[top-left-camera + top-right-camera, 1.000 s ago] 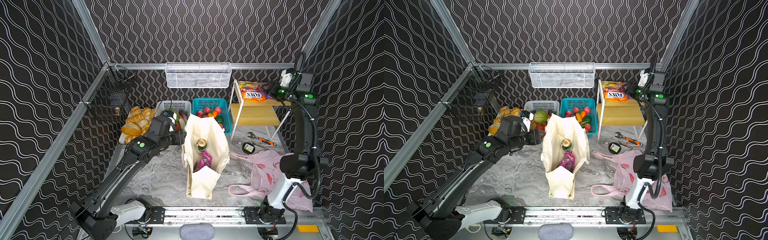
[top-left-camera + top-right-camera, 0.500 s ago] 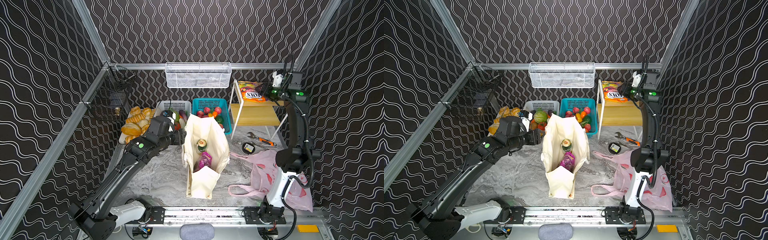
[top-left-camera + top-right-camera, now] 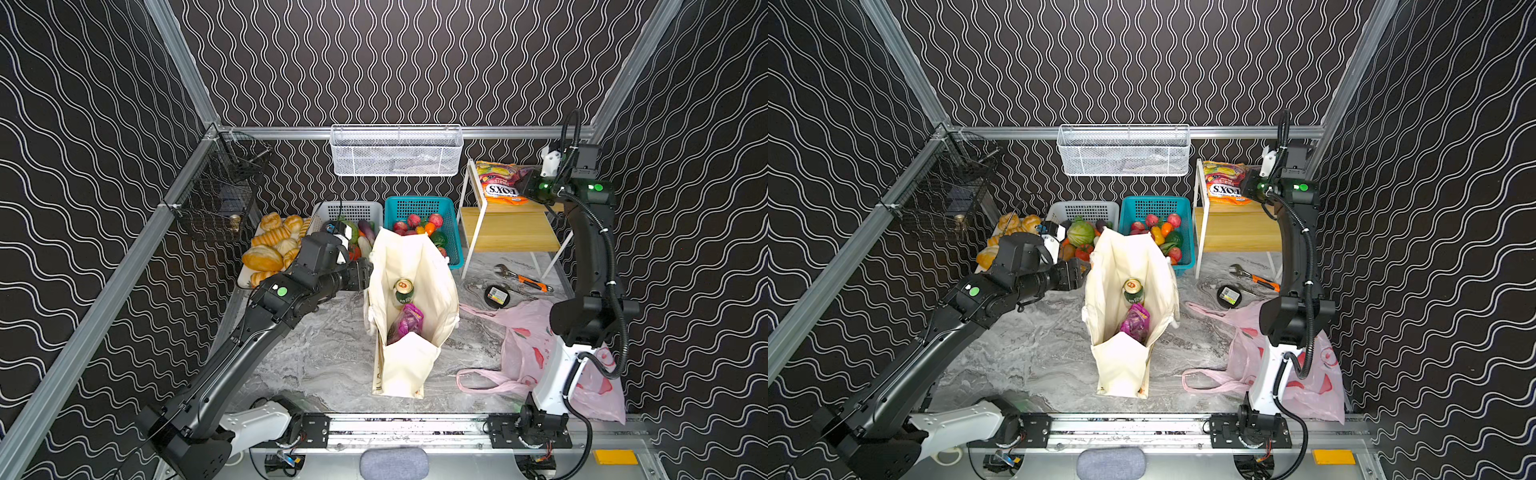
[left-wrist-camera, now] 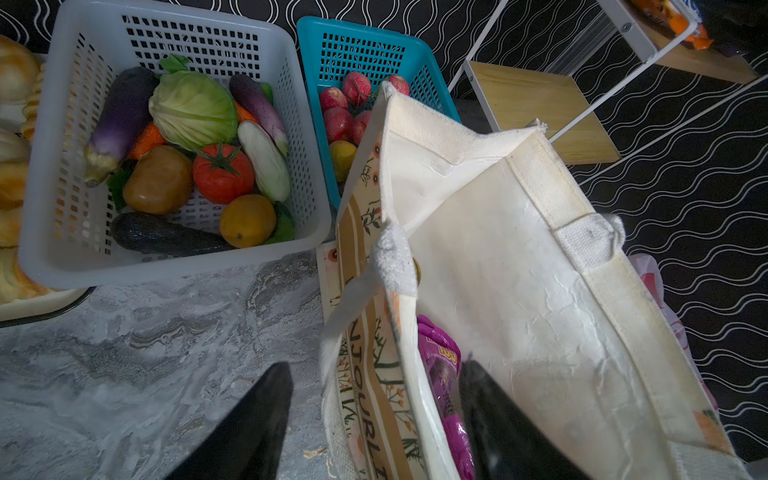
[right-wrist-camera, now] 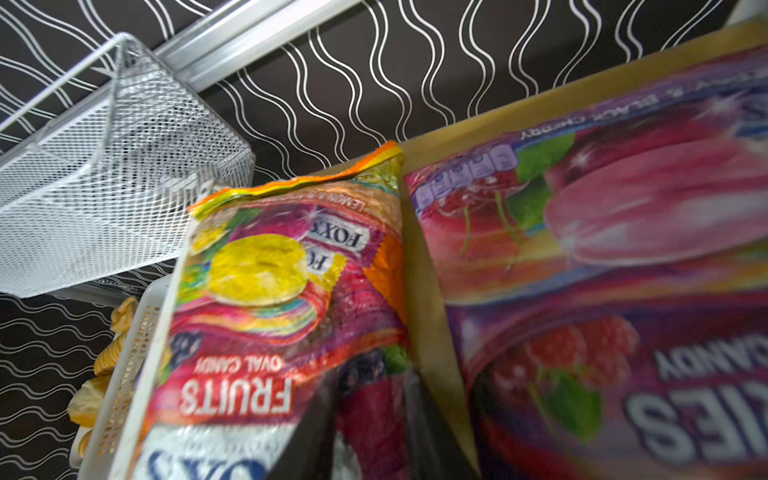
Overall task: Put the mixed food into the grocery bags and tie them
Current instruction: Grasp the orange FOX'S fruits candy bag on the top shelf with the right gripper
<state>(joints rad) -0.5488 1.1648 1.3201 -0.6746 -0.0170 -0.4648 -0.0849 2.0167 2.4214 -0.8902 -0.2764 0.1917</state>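
Observation:
The cream canvas tote [image 3: 415,361] [image 3: 1121,365] stands open mid-table with a green drink can [image 3: 404,291] and a purple pouch [image 4: 444,374] inside. My left gripper [image 4: 374,395] [image 3: 368,270] is open and straddles the tote's left wall, one finger outside and one inside. The orange FOX'S candy bag [image 3: 498,183] [image 5: 270,311] lies on the wooden shelf's top. My right gripper [image 5: 374,415] [image 3: 1246,187] is closing on its near edge. The pink plastic bag [image 3: 528,345] lies crumpled by the right arm's base. Cabbage [image 4: 193,110], tomato [image 4: 223,173], potato [image 4: 158,179] and a round orange vegetable [image 4: 247,221] lie in the white basket [image 4: 41,187].
A teal basket [image 3: 419,205] of fruit stands behind the tote, bread rolls [image 3: 270,245] at the back left. A second, pink candy bag [image 5: 602,270] lies beside the orange one. A wrench [image 3: 521,278] and tape measure [image 3: 496,296] lie under the shelf [image 3: 507,232]. A wire basket [image 3: 395,149] hangs on the back wall.
My right gripper has moved left over the shelf top to the candy bag and its jaws are closing on the bag's edge. The left arm has barely moved.

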